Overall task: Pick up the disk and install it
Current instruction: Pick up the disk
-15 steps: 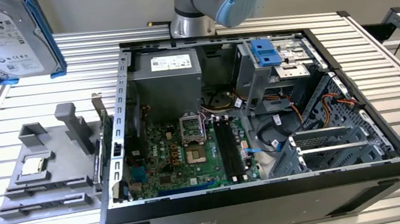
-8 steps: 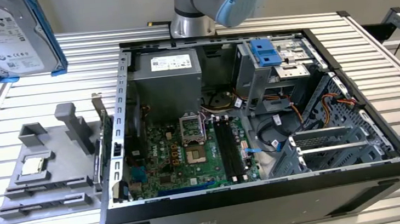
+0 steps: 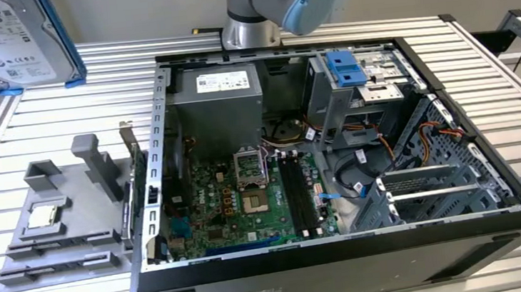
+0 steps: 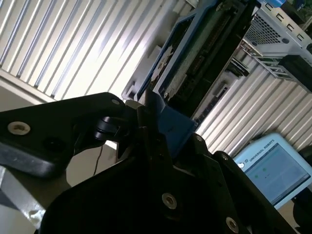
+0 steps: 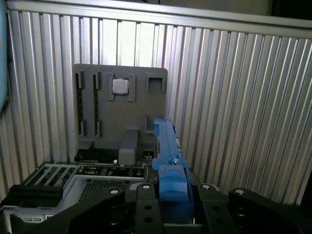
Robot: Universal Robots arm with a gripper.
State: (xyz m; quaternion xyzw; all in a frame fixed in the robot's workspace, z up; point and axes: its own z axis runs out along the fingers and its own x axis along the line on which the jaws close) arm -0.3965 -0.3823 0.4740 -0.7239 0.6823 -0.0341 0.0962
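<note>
The disk (image 3: 12, 41) hangs in the upper left corner of the exterior view, label facing out, well apart from the open computer case (image 3: 347, 252) at centre. In the first wrist view the gripper (image 5: 173, 187) looks clamped on the disk's blue edge, though the contact itself is shadowed. Beyond it lies the grey fixture tray (image 5: 122, 122) carrying a small chip (image 5: 120, 86). A blue latch piece (image 3: 344, 66) sits in the case's drive bay.

The arm (image 3: 250, 19) is showing silver-grey tubes and a pale blue joint cap (image 3: 310, 5), while its black claw (image 5: 174, 189) is wearing what seem to be small silver screws (image 5: 145, 186).
</note>
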